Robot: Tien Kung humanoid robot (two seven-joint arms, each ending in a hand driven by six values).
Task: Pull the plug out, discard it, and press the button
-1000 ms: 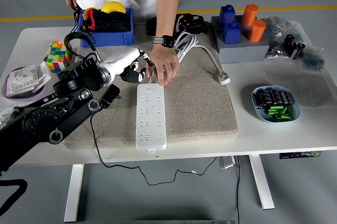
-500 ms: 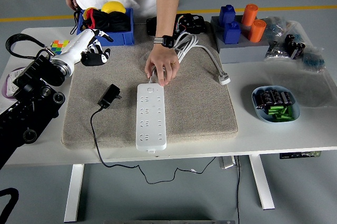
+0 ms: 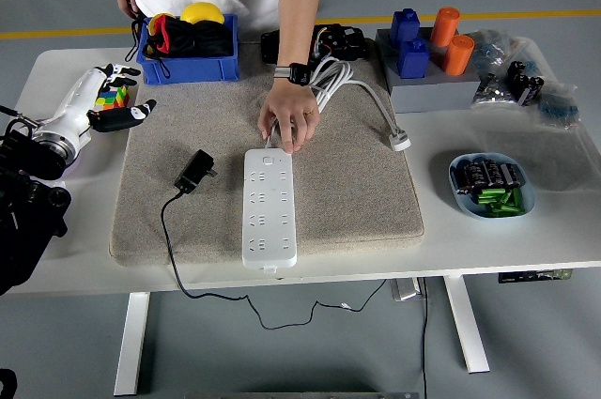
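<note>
- Head view: left hand (image 3: 101, 99) at the table's 9 o'clock edge, over the left rim of the grey mat (image 3: 357, 188); fingers spread wide, holding nothing.
- Right hand not in view.
- Black plug (image 3: 196, 172) lies loose on the mat at 9 o'clock of the white power strip (image 3: 269, 207), near it but apart; its black cord (image 3: 169, 239) runs toward 6 o'clock and off the table's near edge.
- Power strip lies lengthwise mid-mat, sockets up, nothing plugged in.
- Person stands at 12 o'clock; person's hand (image 3: 288, 119) presses fingertips on the strip's far end, by its white cable (image 3: 352, 84).
- Person's other hand rests at the blue bin (image 3: 188, 47), at 11 o'clock.
- Colour cube (image 3: 113, 99) sits just behind the left hand.
- Bowl of batteries (image 3: 491, 185) at 3 o'clock, off the mat.
- Blue and orange blocks (image 3: 430, 42) on a grey tray at 1 o'clock.
</note>
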